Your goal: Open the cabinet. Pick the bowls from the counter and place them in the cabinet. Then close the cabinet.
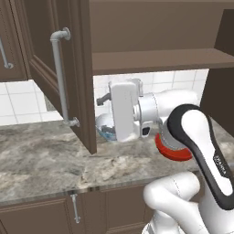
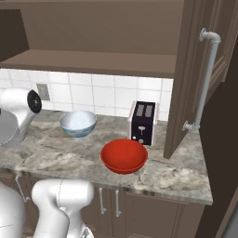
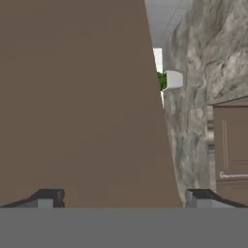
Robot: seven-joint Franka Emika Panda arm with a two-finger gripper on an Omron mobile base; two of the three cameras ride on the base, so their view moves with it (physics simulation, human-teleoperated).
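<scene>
Bowls sit on the marbled counter (image 2: 56,158): red bowl (image 2: 124,155) near the edge, blue-patterned white bowl (image 2: 78,123) by the backsplash. Both look rigid, glossy, likely slippery and breakable; pinch a rim. Gripper (image 3: 123,196) spread wide, empty, facing an open cabinet door (image 1: 81,68).

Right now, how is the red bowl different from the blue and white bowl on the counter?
The red bowl is plain glossy red all over; the blue and white bowl has a pale inside and a blue pattern outside. The red bowl sits near the counter's front edge, beside the toaster; the blue and white bowl sits farther back, near the tiled wall. Both are round, upright, empty, of like size, and not yet in the open cabinet.
</scene>
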